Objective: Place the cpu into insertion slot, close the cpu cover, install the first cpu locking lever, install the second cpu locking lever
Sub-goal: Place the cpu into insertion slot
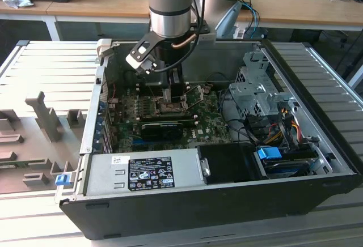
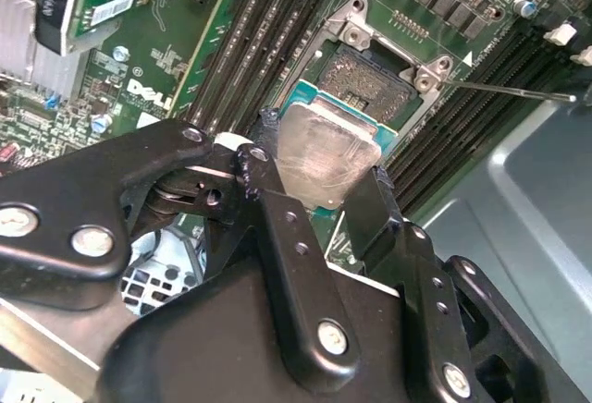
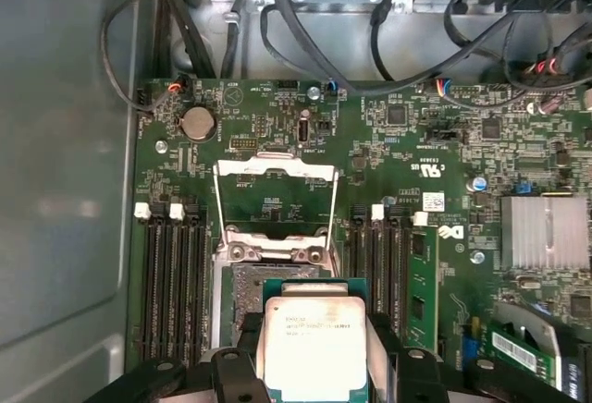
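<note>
While the end effector [image 2: 326,177] is closed narrowly on the cpu [image 2: 324,149], its two black fingers [image 2: 277,227] press against opposite edges of the chip, whose pale metal face is turned up toward the wrist cameras. The relation that matters is therefore between the held chip and the socket beneath it. Held flat, the cpu hangs over the near part of the insertion slot [image 2: 370,75], whose dark centre shows uncovered just beyond the chip's leading edge in both wrist views. By my reading the slot lies below and a little ahead of the end effector, not squarely under it. In the first wrist view the sides of the cpu [image 3: 314,338] run roughly parallel to the slot's silver rim, so little twist seems to be needed. I cannot tell whether the chip's underside touches the socket. Past the slot, the cpu cover [image 3: 275,170] stands swung open on its hinge, its window framing green board and leaving the socket unobstructed. A thin lever rod [image 2: 509,89] juts free to one side, unlatched. Long black memory slots [image 3: 171,283] flank the socket. In the exterior view the arm [image 1: 169,9] reaches straight down into the open computer case [image 1: 198,213], which rests on the slatted bench [image 1: 51,65].
</note>
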`<state>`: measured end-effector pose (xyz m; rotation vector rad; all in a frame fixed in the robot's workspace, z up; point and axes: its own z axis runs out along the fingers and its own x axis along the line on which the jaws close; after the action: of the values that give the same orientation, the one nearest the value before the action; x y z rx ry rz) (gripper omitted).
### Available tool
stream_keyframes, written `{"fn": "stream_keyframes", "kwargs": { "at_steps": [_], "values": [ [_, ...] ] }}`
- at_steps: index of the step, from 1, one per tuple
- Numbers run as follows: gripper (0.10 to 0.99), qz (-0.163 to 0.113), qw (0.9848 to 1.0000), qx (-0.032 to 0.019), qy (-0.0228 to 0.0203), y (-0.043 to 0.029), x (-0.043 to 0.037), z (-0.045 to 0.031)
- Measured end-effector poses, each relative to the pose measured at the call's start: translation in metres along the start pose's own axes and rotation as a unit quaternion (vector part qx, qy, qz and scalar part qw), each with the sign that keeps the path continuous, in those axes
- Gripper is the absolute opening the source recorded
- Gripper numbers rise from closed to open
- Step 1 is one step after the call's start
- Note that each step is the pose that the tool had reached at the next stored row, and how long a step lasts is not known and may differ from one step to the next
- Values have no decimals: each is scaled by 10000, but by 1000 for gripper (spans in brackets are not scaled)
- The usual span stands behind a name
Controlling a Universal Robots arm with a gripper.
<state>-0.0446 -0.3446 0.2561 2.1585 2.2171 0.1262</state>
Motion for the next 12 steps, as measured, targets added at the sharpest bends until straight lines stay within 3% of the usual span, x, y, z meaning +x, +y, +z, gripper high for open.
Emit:
{"fn": "stream_keyframes", "kwargs": {
  "at_steps": [12],
  "values": [
    [525, 1, 10000, 0, 1, -6, -1, 57]
  ]
}}
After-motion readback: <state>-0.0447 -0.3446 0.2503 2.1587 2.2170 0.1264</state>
